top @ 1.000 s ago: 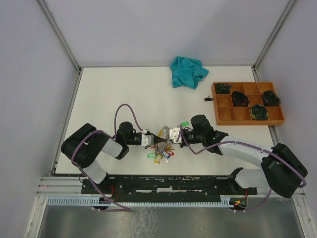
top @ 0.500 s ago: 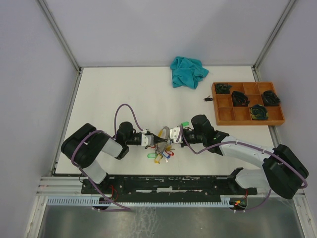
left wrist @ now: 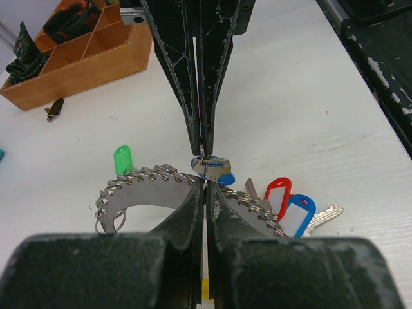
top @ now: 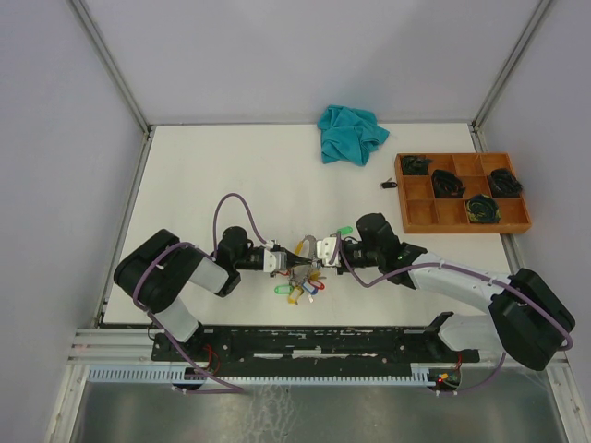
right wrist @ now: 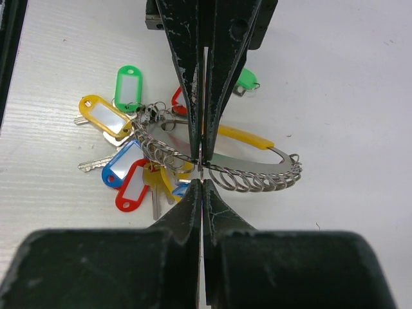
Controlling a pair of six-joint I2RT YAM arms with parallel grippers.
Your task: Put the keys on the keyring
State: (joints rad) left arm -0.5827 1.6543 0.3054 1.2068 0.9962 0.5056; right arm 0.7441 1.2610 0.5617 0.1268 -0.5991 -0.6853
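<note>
The keyring is a large silver loop with a yellow sleeve, threaded with several small split loops; it also shows in the left wrist view. Keys with green, yellow, blue and red tags lie bunched at its front end. In the top view the keys lie near the front edge. My left gripper and right gripper meet tip to tip over the ring, both shut. The left gripper pinches the keyring band. The right gripper pinches a thin wire loop by a blue-tagged key.
A lone green tag lies just behind the right gripper. A wooden compartment tray with dark items stands at the right. A teal cloth lies at the back. A small dark object sits left of the tray.
</note>
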